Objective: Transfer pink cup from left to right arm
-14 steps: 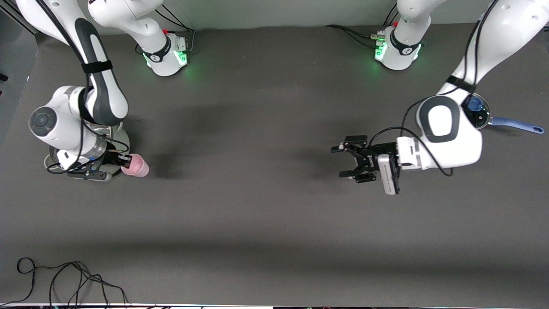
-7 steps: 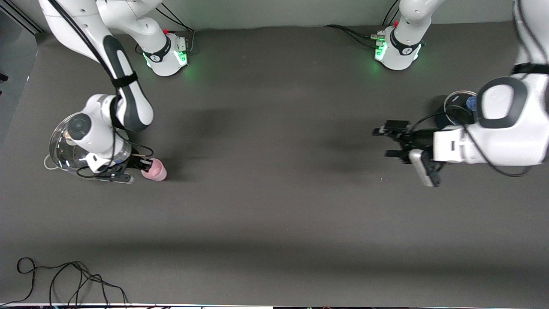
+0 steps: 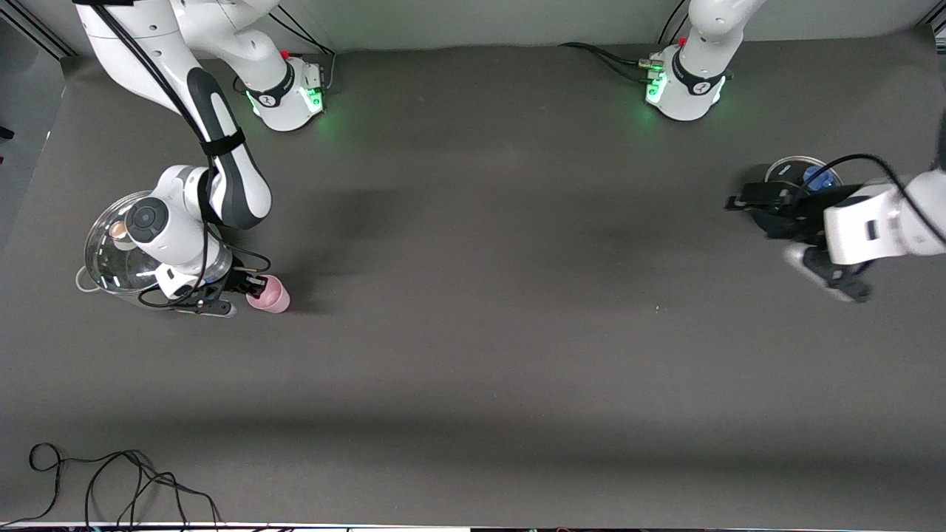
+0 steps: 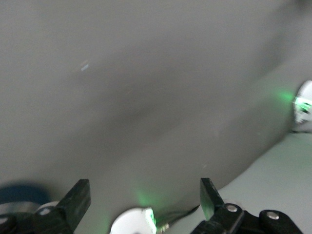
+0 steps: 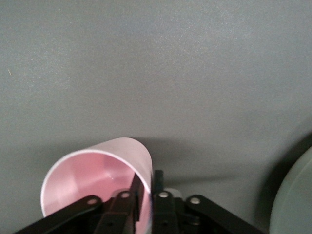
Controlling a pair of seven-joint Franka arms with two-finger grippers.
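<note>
The pink cup (image 3: 271, 296) is a small pale pink tumbler at the right arm's end of the table, beside a glass-lidded pot. My right gripper (image 3: 253, 285) is starting to open around the cup's wall, one finger inside the rim and one outside. In the right wrist view the cup (image 5: 92, 170) shows its open mouth, with the right gripper (image 5: 146, 195) loosening on its edge. I cannot tell whether the cup rests on the table or hangs just above it. My left gripper (image 3: 750, 213) is open and empty, beside a blue pan at the left arm's end. Its own view shows it spread wide (image 4: 144, 197).
A steel pot with a glass lid (image 3: 103, 255) stands under the right arm. A blue pan with a lid (image 3: 805, 174) sits under the left arm. A loose black cable (image 3: 111, 480) lies at the table's near edge. Both arm bases (image 3: 288, 92) stand along the top.
The left arm has swung back from the table's middle toward its own end, still open. The right gripper has carried the pink cup a little toward the middle.
</note>
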